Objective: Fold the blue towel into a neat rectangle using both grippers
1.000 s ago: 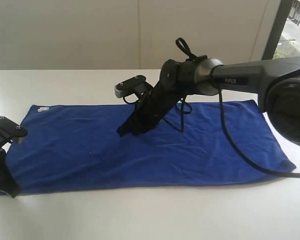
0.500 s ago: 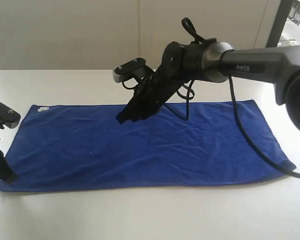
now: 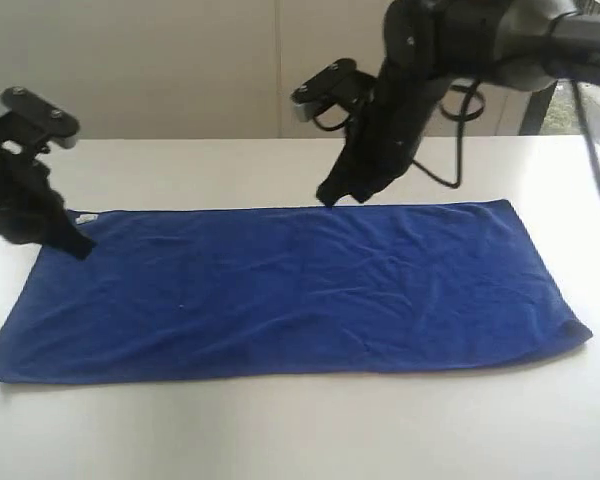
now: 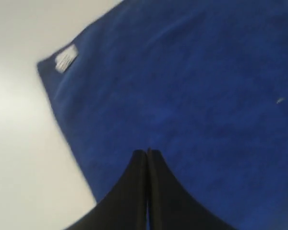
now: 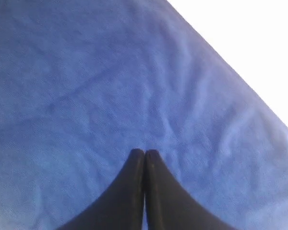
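Left tool point(image 3: 75, 243): jaws pressed flat together, holding nothing. It hangs over the far left corner of the blue towel point(image 3: 290, 290); the white label point(image 4: 66, 59) sits just ahead of its tip in the left wrist view. It is not in contact with the cloth.

Blue towel: spread flat on the white desk point(image 3: 310, 430), lying below and between the two tools. Long axis left to right, no fold made yet. Light wrinkles mid-cloth; the near right corner looks slightly curled.

Right tool point(image 3: 332, 192): jaws likewise closed tight, empty. It hangs above the far edge of the towel near its middle, well apart from the far right corner.

Risks, judged from this layout:
- Neither tool can take cloth until its jaws part. Descending closed would only push the towel and bunch it.
- The right tool is mid-edge. A pinch there, paired with a corner pinch on the left, would lift the edge unevenly and give a skewed fold.
- The left tool is close to the towel's border. A small miss lands on bare desk.
- Soft microfibre may slip from a shallow pinch during the carry.
- The curled corner may spoil alignment.
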Robot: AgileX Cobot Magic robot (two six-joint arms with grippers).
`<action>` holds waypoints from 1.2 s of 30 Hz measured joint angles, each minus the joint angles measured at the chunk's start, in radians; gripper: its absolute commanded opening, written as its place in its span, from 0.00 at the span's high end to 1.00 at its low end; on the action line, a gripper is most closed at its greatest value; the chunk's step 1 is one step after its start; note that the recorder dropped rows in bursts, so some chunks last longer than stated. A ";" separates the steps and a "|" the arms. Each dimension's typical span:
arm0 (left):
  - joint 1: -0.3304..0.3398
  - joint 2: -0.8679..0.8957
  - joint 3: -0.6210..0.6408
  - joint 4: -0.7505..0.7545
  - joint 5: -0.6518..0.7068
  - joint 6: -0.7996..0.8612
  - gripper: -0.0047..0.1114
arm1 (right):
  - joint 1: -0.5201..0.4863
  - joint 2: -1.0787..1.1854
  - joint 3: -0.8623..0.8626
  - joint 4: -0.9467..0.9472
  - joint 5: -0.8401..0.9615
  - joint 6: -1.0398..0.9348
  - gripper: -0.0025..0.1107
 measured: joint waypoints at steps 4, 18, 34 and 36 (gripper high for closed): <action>-0.110 0.141 -0.137 -0.052 -0.002 0.042 0.96 | -0.102 -0.094 0.117 -0.019 0.025 0.019 0.98; -0.395 0.594 -0.739 -0.356 0.221 0.311 0.96 | -0.200 -0.265 0.595 -0.256 -0.150 0.232 0.98; -0.424 0.718 -0.799 -0.413 0.297 0.356 0.96 | -0.286 -0.151 0.662 -0.297 -0.325 0.269 0.98; -0.424 0.723 -0.799 -0.413 0.297 0.358 0.96 | -0.287 -0.140 0.662 -0.301 -0.316 0.269 0.98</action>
